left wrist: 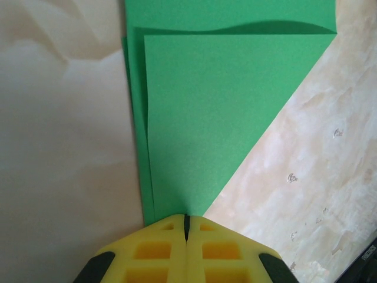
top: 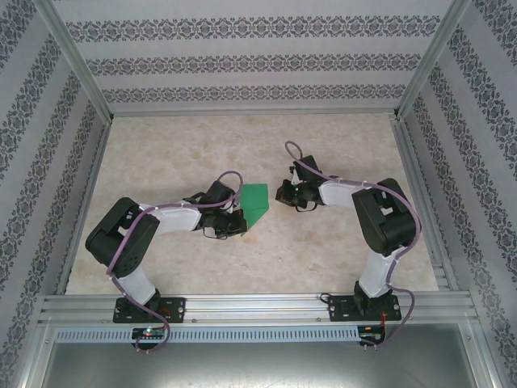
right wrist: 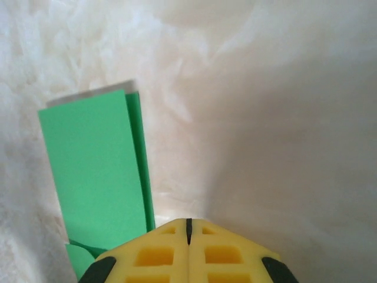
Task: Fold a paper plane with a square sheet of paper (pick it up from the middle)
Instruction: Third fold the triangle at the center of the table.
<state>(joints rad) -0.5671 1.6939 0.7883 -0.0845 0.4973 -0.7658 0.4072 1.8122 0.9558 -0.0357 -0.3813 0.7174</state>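
The square sheet of paper (top: 255, 202) lies on the table between my arms, bright green and folded into a pointed shape with layered edges. In the left wrist view the paper (left wrist: 206, 118) narrows to a point that ends right at my left gripper (left wrist: 186, 221), whose yellow fingers are shut with their tips on that corner; I cannot tell if paper is pinched. From above, the left gripper (top: 239, 225) sits at the sheet's near corner. My right gripper (top: 280, 194) is shut with nothing in it, just right of the sheet. In the right wrist view the paper (right wrist: 94, 171) lies left of the right gripper (right wrist: 188, 224).
The marbled beige table (top: 323, 145) is ringed by patterned walls and aluminium posts (top: 77, 65). A metal rail (top: 258, 311) with both arm bases runs along the near edge.
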